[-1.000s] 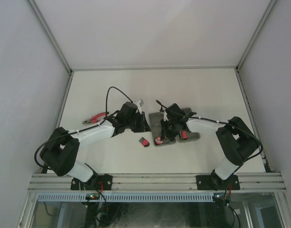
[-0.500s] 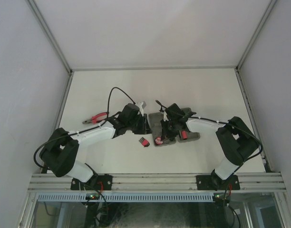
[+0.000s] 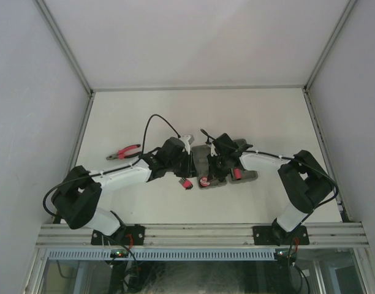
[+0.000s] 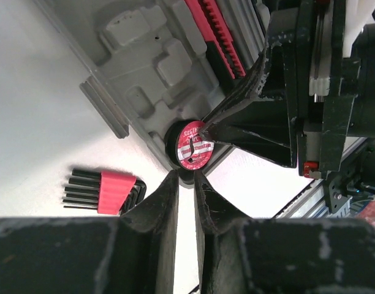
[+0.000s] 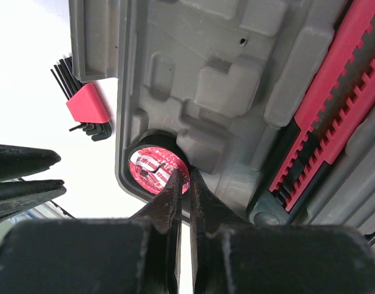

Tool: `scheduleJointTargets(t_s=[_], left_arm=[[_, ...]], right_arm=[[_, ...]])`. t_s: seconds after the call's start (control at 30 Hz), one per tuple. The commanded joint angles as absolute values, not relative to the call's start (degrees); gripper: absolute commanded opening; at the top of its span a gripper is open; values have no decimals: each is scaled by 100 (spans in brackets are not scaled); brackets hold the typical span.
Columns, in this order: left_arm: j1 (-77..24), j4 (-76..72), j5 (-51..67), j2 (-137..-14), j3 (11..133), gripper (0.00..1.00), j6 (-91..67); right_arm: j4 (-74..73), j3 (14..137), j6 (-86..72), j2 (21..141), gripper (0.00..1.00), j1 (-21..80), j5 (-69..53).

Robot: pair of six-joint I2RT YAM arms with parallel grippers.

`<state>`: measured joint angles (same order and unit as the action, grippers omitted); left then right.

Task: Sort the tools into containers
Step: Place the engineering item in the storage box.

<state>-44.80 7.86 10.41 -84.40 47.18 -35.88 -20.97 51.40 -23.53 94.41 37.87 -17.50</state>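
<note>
**Top view.** Grey tool case [image 3: 223, 164] lying open near the middle of the white surface [image 3: 193, 110], moulded recesses upward. Small black ring with a red label [image 3: 204, 181] seated in the round recess at the case's 7 o'clock corner. Red-black hex key set [image 3: 185, 182] on the surface at 9 o'clock from the ring, just beside that corner and apart from the case. Red-handled pliers [image 3: 125, 151] alone on the surface, well apart at 9 o'clock from the case. Left arm [image 3: 123, 174] extended from 8 o'clock, right arm [image 3: 267, 162] from 3 o'clock, only the right wrist over the case, the left one left of it.

**Left wrist view.** Left jaws narrow, with a slim gap between the tips and nothing visible in it. Tips at the case rim, just beside the ring.

**Right wrist view.** Right jaws nearly closed, tips on the red face of the ring near its 5 o'clock edge. Impossible to tell whether anything is pinched between them. Red toothed strip [image 5: 334, 110] in the long recess at 3 o'clock from the ring.
</note>
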Motion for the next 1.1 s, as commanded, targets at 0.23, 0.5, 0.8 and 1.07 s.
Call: scheduleJointTargets(t_s=[0.23,0.5,0.8,1.07], left_arm=[[-4673,731,1101,-8857,5171,19,-3154],[-4711,795,1093,-9088,5418,19,-3064],[-4711,980,944,-9379,5624,16,-2947],[-4711,1051,975,-9525,5667,13,-2898]], right_arm=[[-1957,5223,-2521,9519,0,3714,-1902],[-1878,5185,-2566,9536,0,3657,-2047],[-1880,5177,-2585,9542,0,3641,-2077],[-1876,5176,-2594,9536,0,3640,-2097]])
